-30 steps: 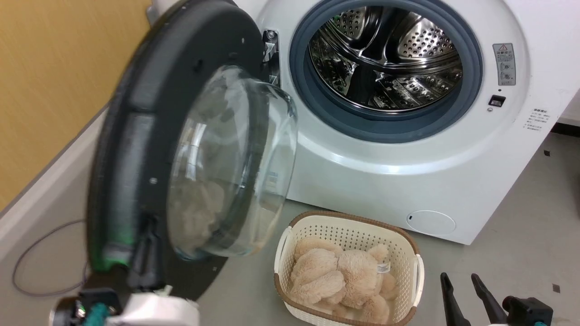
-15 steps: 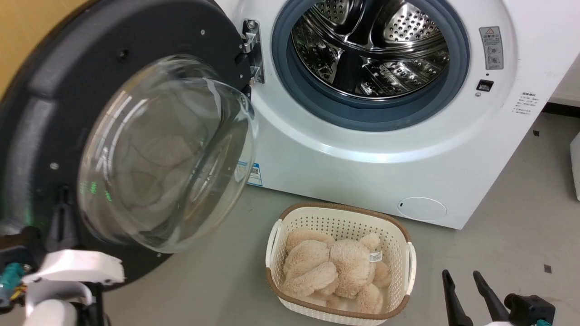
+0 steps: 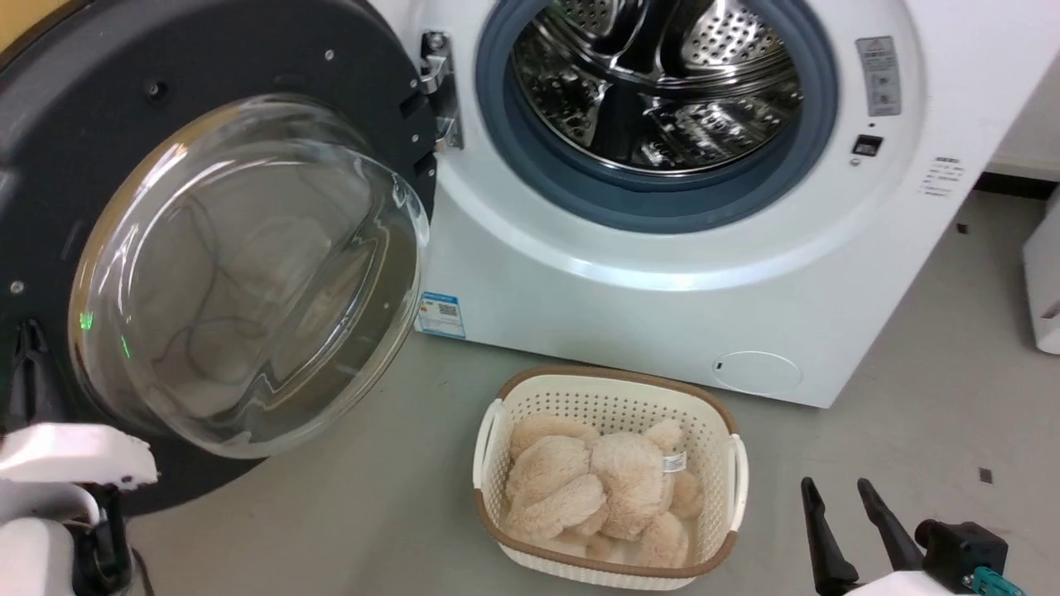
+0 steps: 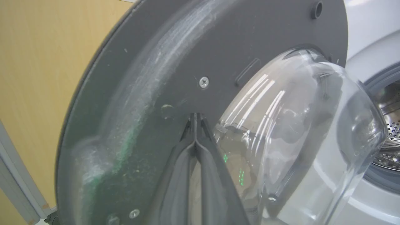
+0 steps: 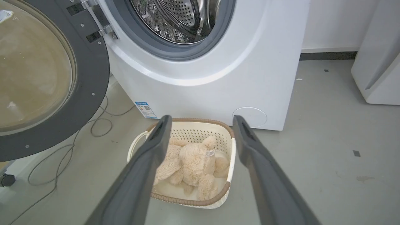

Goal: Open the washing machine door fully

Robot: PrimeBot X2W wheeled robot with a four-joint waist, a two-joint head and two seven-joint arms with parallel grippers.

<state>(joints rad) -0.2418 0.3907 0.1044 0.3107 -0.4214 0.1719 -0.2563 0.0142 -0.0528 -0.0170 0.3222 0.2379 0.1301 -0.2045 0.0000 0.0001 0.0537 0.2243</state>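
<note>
A grey, smooth floor (image 3: 952,348) carries a white front-loading washing machine (image 3: 629,314). Just in front of it stands a cream perforated laundry basket (image 3: 613,399) with a brown rim. A thin grey cable (image 5: 100,136) loops beside the machine's left corner. A white unit (image 3: 1045,281) stands at the right, and a small dark mark (image 3: 985,475) dots the floor

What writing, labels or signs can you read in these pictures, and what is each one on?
No words can be read.
grey warning label, washing machine front: triangle sign, text too small.
small print below it: too small.
blue-and-white sticker, lower front: blurred.
tag on plush toy: blurred.
</note>
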